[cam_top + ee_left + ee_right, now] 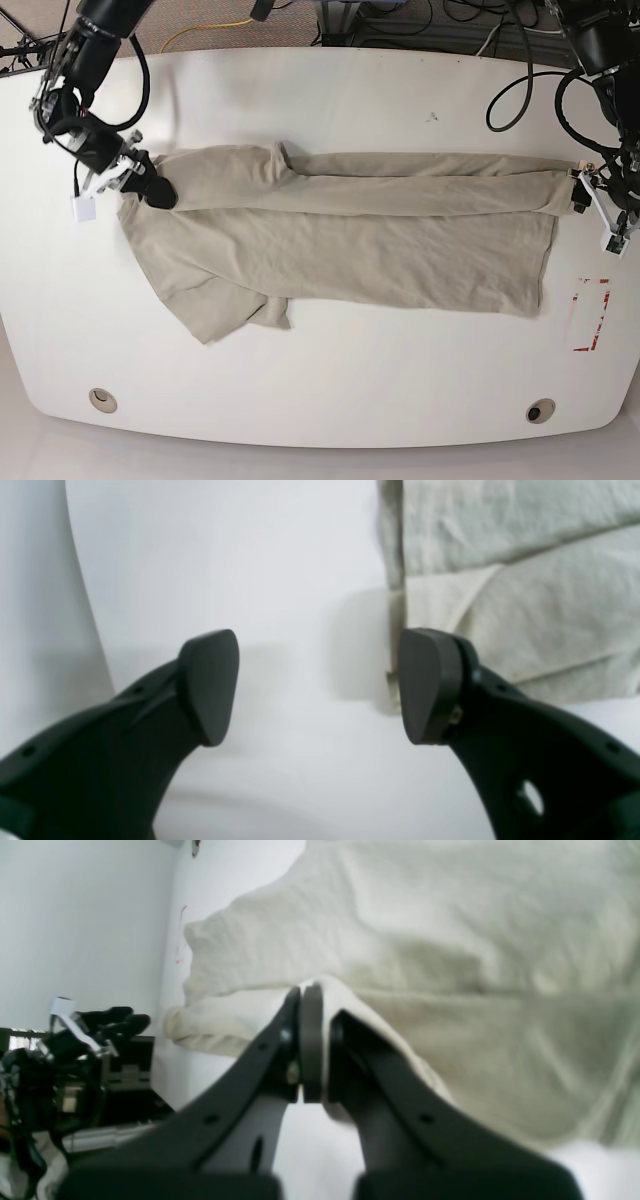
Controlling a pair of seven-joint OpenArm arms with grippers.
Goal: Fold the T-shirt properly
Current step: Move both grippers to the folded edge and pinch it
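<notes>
T-shirt (340, 245) spread lengthwise across the white worktop (330, 390), one long edge folded over.

The right end effector (306, 1040) is pressed together, pinching a fold of the T-shirt's cloth at the garment's shoulder end. The left end effector (318, 685) stands spread at the T-shirt's opposite end, one finger (427, 685) just beside the hem corner and the other over bare worktop, gripping nothing.
</notes>
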